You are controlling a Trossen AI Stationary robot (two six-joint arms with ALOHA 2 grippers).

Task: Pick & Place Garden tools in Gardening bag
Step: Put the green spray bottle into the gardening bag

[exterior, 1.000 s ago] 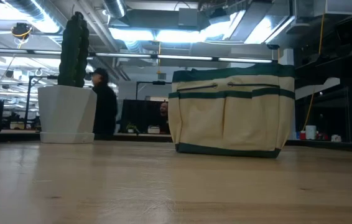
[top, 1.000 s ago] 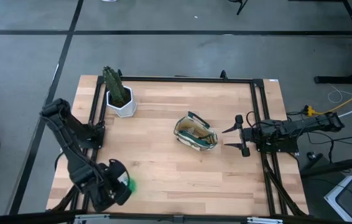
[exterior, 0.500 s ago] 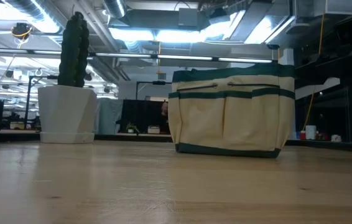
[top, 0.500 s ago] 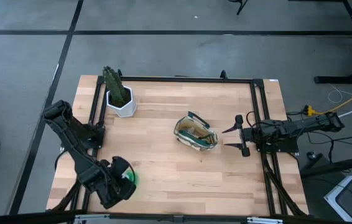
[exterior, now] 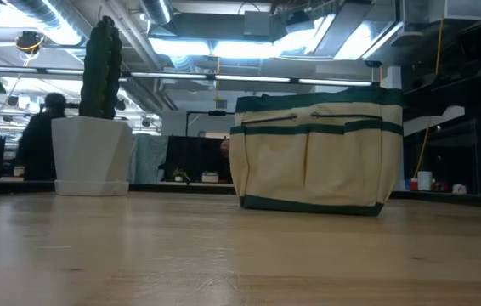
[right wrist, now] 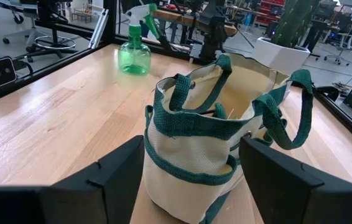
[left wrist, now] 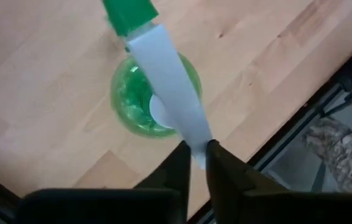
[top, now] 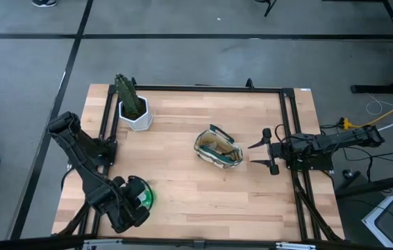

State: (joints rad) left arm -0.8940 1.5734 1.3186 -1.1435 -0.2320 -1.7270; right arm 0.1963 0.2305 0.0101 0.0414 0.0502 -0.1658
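A green see-through spray bottle (left wrist: 154,99) with a white and green spray head stands near the table's near left corner (top: 146,198). My left gripper (left wrist: 198,152) is right above it, shut on the head. The tan gardening bag (top: 219,148) with dark green trim stands upright on its base at mid-table, its mouth open upward (right wrist: 207,134). My right gripper (top: 264,151) waits open just to the right of the bag, clear of it. In the right wrist view the bottle (right wrist: 132,55) shows far behind the bag. My left gripper pinches the white strip of the spray head (left wrist: 185,124) between its two fingers, at the strip's end nearest the camera. The fingers come from above and point down. The bottle stands upright beneath them, its base on the table as the right wrist view shows.
A cactus-like plant in a white hexagonal pot (top: 132,105) stands at the far left. A black frame rail (top: 196,88) runs round the table's far and side edges. Bare wood lies between bottle and bag. A person (exterior: 41,140) shows in the room behind.
My left gripper has moved a little toward the table's far edge and now stands over the green bottle. The bottle's green spray head has come into the low view at its left edge. A person in the room behind has walked past.
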